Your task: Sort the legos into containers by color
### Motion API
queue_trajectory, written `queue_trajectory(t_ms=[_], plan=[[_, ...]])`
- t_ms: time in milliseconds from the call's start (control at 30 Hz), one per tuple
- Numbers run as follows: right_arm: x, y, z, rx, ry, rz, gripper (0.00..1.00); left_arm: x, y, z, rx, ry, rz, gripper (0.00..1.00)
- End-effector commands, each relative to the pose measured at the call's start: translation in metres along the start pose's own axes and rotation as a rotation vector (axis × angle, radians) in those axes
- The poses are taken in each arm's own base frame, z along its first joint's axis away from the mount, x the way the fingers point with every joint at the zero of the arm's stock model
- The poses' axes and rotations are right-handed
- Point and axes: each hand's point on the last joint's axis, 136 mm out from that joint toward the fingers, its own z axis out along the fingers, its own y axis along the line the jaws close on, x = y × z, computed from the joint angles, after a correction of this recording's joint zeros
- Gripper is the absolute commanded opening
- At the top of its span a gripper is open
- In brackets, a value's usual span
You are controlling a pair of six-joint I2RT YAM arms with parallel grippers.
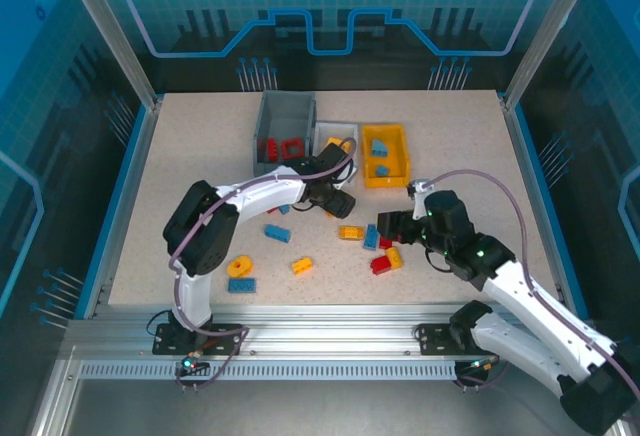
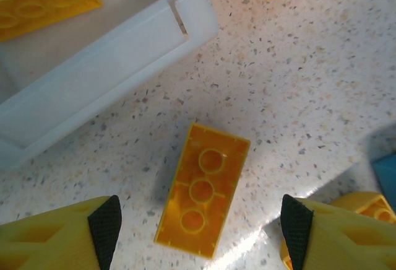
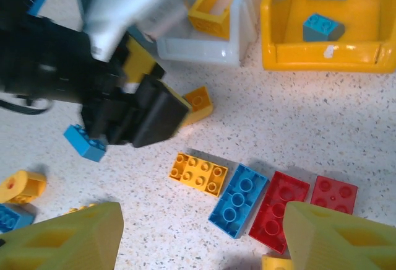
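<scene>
Currently I log: left gripper [image 2: 201,236], jaws wide and empty, straddles an overturned yellow brick [image 2: 203,189], glossy, three round tubes, on the speckled table [image 2: 309,65]; the smooth white bin [image 2: 93,90] crowds close beside it. Right gripper [image 3: 201,239], wide, empty, hangs over a blue brick [image 3: 238,200] touching a red brick [image 3: 279,210].

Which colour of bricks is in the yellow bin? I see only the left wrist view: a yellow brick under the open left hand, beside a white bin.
Observer: The yellow bin holds blue bricks.
Operator: And what is in the grey bin?
Observer: The grey bin holds red bricks.
Operator: Where is the right hand?
Observer: The right hand is open above a blue brick and a red brick that lie side by side on the table.
</scene>
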Motion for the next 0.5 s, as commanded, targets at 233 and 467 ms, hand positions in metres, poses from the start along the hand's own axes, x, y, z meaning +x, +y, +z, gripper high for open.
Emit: queue_trajectory(t_ms=[233,467], plan=[[0.010,0.004,-0.002,-0.027,0.028,0.042,0.71,0.009,-0.001,0.031,0.008,0.071,0.065,0.62],[0.003,0.010,0.003,-0.035,0.027,0.034,0.70,0.009,-0.001,0.027,-0.024,0.031,0.051,0.31]])
